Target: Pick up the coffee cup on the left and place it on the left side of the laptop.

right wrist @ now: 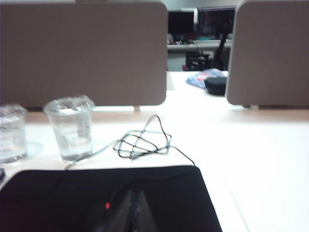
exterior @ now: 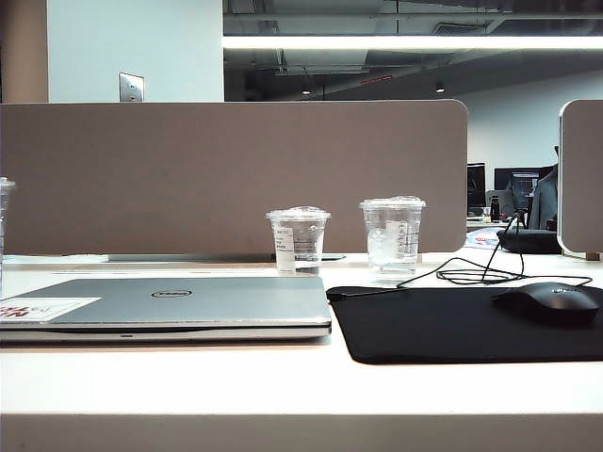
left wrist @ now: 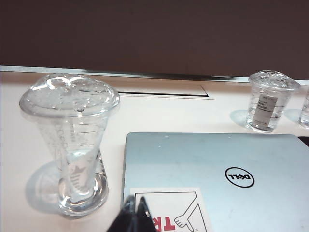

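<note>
**Inspector:** Position of the coffee cup (left wrist: 70, 145)?

**Assistant:** Upright on the white table (left wrist: 164, 113), lid on, just beside the left edge of the laptop (left wrist: 217, 169) and apart from it. In the exterior view only a sliver of it shows at the far left border (exterior: 4, 221).

**Inspector:** So the placement is made?

**Assistant:** I judge so: it stands on the laptop's left side, nothing gripping it. Little appears left beyond the arms resting clear.

**Inspector:** Grippers?

**Assistant:** The left gripper (left wrist: 135, 212) is nearly shut, fingertips slightly apart, low at the laptop's near-left corner by the white-and-red sticker (left wrist: 169, 210). The right gripper (right wrist: 136, 209) sits above the near part of the black mouse pad (right wrist: 58, 198), jaws together as far as the soft picture allows (nothing held).

**Inspector:** Surroundings?

**Assistant:** The labelled cup (exterior: 298, 240) and the ice cup (exterior: 392, 237) stand farther back, right of the laptop's middle. Mouse (exterior: 551, 301) and its coiled cable (right wrist: 141, 142) lie to the right, untouched.
</note>
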Motion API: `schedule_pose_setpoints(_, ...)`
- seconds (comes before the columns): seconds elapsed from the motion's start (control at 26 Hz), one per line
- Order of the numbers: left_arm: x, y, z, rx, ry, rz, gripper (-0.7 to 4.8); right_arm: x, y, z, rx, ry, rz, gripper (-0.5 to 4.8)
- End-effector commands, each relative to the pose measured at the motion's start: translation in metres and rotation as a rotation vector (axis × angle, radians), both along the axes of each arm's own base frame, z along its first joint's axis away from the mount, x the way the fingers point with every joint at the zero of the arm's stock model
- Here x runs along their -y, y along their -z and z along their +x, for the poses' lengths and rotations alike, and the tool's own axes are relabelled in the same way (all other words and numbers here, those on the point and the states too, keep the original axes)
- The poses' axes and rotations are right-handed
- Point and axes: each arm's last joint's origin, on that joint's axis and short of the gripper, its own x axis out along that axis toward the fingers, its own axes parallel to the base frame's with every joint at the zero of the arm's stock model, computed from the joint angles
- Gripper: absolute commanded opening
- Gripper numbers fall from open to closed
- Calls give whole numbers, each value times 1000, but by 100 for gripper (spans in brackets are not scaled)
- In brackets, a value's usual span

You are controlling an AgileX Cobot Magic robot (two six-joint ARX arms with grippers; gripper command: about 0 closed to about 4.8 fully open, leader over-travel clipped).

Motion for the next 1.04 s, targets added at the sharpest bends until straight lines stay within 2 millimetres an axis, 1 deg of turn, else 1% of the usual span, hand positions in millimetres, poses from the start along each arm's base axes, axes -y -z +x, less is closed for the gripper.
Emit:
schedule_pose_setpoints(0.04, 0, -2, 0, 14, 3, 3, -5, 1, 5, 1, -1, 2, -14, -1)
schedule_pose_setpoints(0.12, 0, -2, 0, 14, 3, 3, -5, 1, 11, 2, -20, 9, -60, -1)
schedule_pose_setpoints(0.23, 0, -2, 0, 14, 3, 3, -5, 1, 14, 3, -40, 10, -75, -1)
schedule_pose_setpoints(1.04, 0, -2, 0, 14, 3, 3, -5, 1, 13, 3, -36, 13, -75, -1)
